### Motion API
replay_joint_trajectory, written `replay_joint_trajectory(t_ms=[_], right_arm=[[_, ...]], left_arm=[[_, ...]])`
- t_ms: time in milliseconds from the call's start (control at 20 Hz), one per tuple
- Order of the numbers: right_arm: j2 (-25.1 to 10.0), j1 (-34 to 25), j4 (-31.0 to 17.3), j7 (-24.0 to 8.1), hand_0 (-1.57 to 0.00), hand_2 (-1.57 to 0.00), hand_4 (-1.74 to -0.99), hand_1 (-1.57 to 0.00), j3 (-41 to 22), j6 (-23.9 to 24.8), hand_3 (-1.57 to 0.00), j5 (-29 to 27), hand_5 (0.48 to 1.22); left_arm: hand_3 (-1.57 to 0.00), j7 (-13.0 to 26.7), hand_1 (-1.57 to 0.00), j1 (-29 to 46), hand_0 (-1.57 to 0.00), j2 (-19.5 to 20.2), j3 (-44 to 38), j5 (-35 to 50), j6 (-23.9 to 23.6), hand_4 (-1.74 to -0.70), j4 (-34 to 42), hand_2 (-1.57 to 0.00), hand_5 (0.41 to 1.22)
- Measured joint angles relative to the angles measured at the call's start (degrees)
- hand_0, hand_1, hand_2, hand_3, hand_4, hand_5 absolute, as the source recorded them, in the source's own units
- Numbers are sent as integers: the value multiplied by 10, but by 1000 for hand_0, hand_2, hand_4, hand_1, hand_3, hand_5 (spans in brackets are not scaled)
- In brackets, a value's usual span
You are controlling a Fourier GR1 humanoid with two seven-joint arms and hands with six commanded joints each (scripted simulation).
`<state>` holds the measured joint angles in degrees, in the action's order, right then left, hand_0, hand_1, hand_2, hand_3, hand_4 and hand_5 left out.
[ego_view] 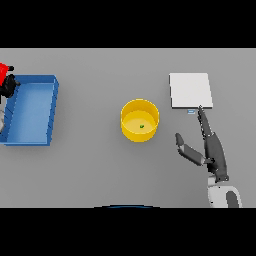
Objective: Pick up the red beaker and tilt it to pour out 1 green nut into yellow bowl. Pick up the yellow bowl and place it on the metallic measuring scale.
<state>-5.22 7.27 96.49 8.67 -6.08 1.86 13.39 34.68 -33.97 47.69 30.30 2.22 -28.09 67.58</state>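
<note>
Your pour looks done: one green nut (141,126) lies in the yellow bowl (140,120). Your right hand (207,147), fingers straight and empty, sits between bowl and metallic scale (190,90); left hand (8,86) grips the red beaker (4,71) at the blue bin (31,110).

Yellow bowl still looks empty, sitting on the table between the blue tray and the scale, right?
Not empty: the head view shows a green nut inside the yellow bowl. The rest holds: it sits on the table between the blue tray and the scale.
</note>
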Motion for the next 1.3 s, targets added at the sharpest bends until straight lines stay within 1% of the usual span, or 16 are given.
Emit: replay_joint_trajectory(t_ms=[150, 250, 300, 350, 400, 450, 500, 550, 600, 700, 800, 850, 950, 1150, 1250, 1300], right_arm=[[0, -1, -5, 1, 1, 1, -1207, 1, -1, 3, 1, 6, 665], [3, 0, -1, 3, 1, 1, -1205, 1, -4, 2, 1, 5, 664], [2, 6, 2, 10, 1, 1, -1202, 1, -4, 1, 1, 3, 667], [2, 9, 5, 17, 1, 1, -1197, 1, -6, 2, 1, 6, 664], [4, 11, 7, 14, 1, 1, -1192, 1, -8, 3, 1, 8, 663], [2, 12, 7, 14, 1, 1, -1188, 1, -5, 1, 1, 4, 663], [1, 11, 3, 8, 1, 1, -1187, 1, -2, 1, 1, 1, 664], [1, 15, 3, 12, 1, 1, -1185, 1, -4, 2, 1, 4, 665], [5, 14, 4, 12, 1, 1, -1181, 1, -6, 5, 1, 6, 665], [1, 18, 9, 14, 1, 1, -1184, 1, -6, 6, 1, 11, 667], [4, 19, 12, 4, 1, 1, -1189, 1, -8, 5, 1, 8, 666], [4, 26, 15, 12, 1, 1, -1187, 1, -12, 2, 1, 11, 666], [3, 25, 17, 1, 1, 1, -1187, 1, -14, 2, 1, 15, 663], [1, 21, 16, -12, 1, 1, -1203, 1, -20, 13, 1, 39, 660], [-2, 19, 20, -22, 1, 1, -1175, 1, -29, 14, 1, 56, 677], [-10, 6, 19, -19, 1, 1, -1162, 1, -30, 0, 1, 51, 694]], left_arm=[[-1539, 2, -1571, 17, -1571, 4, 16, 16, -22, -1741, -1, -1571, 1117], [-1551, 3, -1571, 20, -1571, 3, 34, 25, -33, -1741, -2, -1571, 967], [-1555, 3, -1571, 22, -1571, 8, 39, 23, -32, -1667, -3, -1571, 908], [-1503, 3, -1571, 20, -1571, 12, 47, 20, -27, -1530, -4, -1571, 865], [-1362, 3, -1449, 24, -1564, 14, 54, 19, -18, -1374, -3, -1432, 830], [-1129, -2, -1180, 27, -1457, 18, 57, 25, -10, -1229, 7, -1187, 803], [-903, -1, -944, 34, -1166, 31, 59, 50, 19, -1120, 35, -959, 778], [-722, 3, -755, 35, -932, 36, 64, 65, 39, -1034, 40, -767, 758], [-577, 3, -604, 37, -746, 51, 69, 84, 71, -968, 49, -613, 740], [-369, 2, -386, 32, -477, 63, 77, 104, 103, -878, 62, -392, 710], [-236, 2, -247, 31, -305, 70, 74, 117, 124, -831, 64, -251, 688], [-189, 1, -197, 34, -244, 74, 73, 122, 125, -815, 71, -200, 684], [-120, -3, -126, 28, -156, 72, 76, 124, 123, -797, 68, -128, 678], [-49, -21, -51, 25, -63, 66, 64, 124, 103, -785, 66, -52, 674], [-31, -40, -32, 28, -40, 67, 54, 132, 99, -781, 65, -33, 674], [-24, -42, -26, 28, -32, 62, 58, 126, 93, -780, 66, -26, 679]])
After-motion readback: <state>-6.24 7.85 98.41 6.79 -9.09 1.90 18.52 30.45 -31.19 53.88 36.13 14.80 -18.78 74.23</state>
